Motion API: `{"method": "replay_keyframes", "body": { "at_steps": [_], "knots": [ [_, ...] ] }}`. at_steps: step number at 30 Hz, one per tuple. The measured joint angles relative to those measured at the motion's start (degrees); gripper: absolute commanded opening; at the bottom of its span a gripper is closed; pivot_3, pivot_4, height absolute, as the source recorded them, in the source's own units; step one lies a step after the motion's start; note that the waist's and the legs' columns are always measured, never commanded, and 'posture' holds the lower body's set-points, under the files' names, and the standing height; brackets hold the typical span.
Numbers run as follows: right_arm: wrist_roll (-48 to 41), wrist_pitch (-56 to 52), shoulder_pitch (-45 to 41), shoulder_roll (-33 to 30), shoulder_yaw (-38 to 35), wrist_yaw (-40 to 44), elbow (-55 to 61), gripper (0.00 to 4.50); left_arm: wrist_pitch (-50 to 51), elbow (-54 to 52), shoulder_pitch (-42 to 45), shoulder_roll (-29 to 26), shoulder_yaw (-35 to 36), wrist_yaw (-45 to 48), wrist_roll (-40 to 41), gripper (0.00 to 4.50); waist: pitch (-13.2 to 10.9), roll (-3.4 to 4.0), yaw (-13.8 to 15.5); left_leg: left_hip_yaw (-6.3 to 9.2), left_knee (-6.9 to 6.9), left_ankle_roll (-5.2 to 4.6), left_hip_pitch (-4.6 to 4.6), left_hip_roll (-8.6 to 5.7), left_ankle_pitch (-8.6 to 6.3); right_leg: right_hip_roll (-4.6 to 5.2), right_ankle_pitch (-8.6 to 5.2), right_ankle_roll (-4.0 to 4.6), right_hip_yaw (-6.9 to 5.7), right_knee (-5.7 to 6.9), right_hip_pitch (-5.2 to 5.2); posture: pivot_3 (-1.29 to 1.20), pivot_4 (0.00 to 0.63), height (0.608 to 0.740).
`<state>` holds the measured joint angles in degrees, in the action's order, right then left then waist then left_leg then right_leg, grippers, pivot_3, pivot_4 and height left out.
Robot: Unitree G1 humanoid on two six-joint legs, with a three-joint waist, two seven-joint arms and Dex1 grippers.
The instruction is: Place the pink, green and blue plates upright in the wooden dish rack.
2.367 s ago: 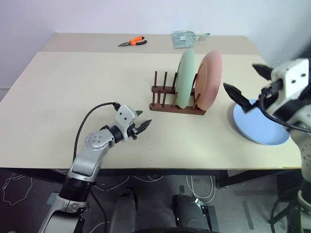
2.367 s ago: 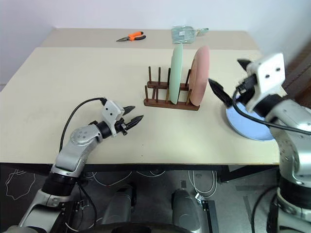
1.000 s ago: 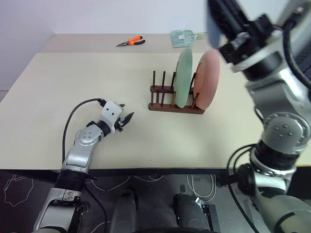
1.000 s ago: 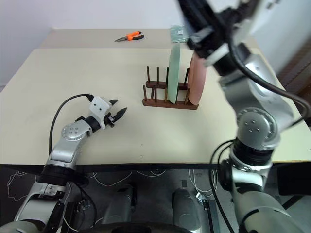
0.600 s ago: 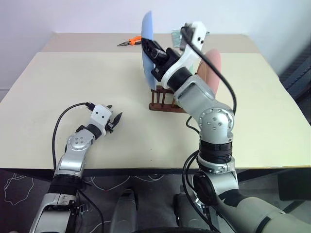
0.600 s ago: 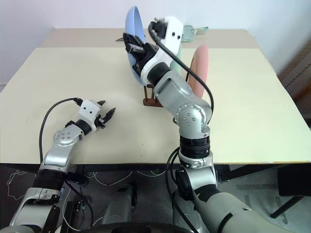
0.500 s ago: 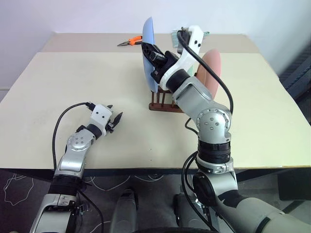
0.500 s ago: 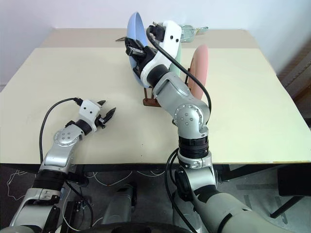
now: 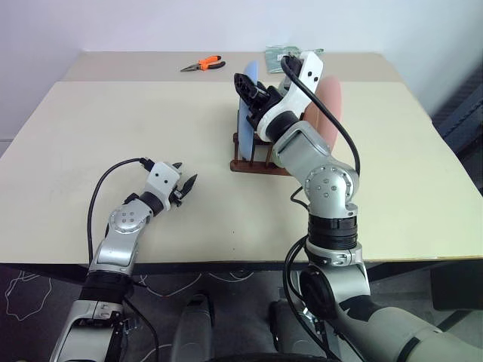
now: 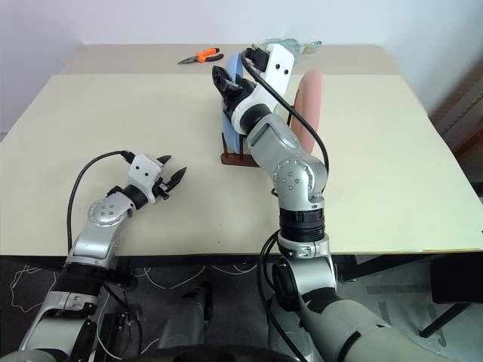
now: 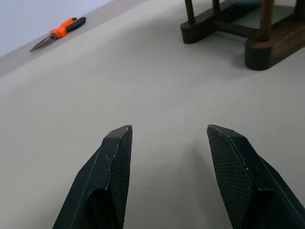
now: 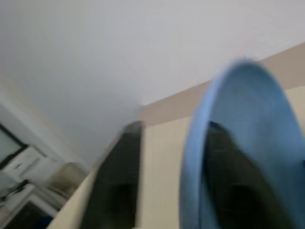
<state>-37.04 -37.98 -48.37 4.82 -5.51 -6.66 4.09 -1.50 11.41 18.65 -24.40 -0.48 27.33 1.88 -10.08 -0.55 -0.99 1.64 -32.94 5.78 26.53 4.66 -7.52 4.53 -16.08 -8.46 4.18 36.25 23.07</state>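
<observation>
The light blue plate [image 9: 244, 124] stands on edge in the left slots of the dark wooden dish rack [image 9: 260, 163]. My right gripper [image 9: 250, 85] sits at the plate's top rim, just starting to open. In the right wrist view its two fingers [image 12: 119, 181] straddle the blue plate [image 12: 248, 119], and the outer finger stands clear of the rim. The pink plate [image 9: 329, 105] stands upright at the rack's right end. The green plate is mostly hidden behind my right arm. My left gripper [image 9: 185, 185] hovers open and empty over the table, left of the rack [image 11: 257, 40].
Orange-handled pliers [image 9: 204, 64] and a clear plastic bag [image 10: 290, 45] lie on the far table section behind the rack. Bare tabletop [image 9: 113, 121] spreads to the left of the rack and toward the near edge.
My right arm has carried the blue plate from the table into the rack's left slots, and its fingers have drawn closer together. The left arm has moved to the left and slightly down.
</observation>
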Motion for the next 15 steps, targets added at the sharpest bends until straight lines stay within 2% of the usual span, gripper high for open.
{"method": "replay_keyframes", "body": {
  "at_steps": [8,15],
  "knots": [
    [12.0,4.9,-0.4,-11.2,8.7,10.8,0.8,2.38,0.8,-0.8,-0.1,0.0,-0.1,0.2,0.0,2.56,0.0,0.00,0.0,-0.01,0.02,0.00,0.03,0.00,0.00,0.00,0.00,0.00,0.00,-0.01,0.04,0.00,0.150,0.740],
    [17.9,8.9,-0.2,-19.5,10.1,18.1,7.3,2.38,1.2,-1.6,-0.3,0.8,-0.9,0.2,-0.1,2.56,0.0,0.00,0.4,-0.01,0.02,0.01,0.07,0.00,0.00,0.01,-0.01,0.01,0.00,-0.05,0.06,0.00,0.150,0.740]
  ]
}}
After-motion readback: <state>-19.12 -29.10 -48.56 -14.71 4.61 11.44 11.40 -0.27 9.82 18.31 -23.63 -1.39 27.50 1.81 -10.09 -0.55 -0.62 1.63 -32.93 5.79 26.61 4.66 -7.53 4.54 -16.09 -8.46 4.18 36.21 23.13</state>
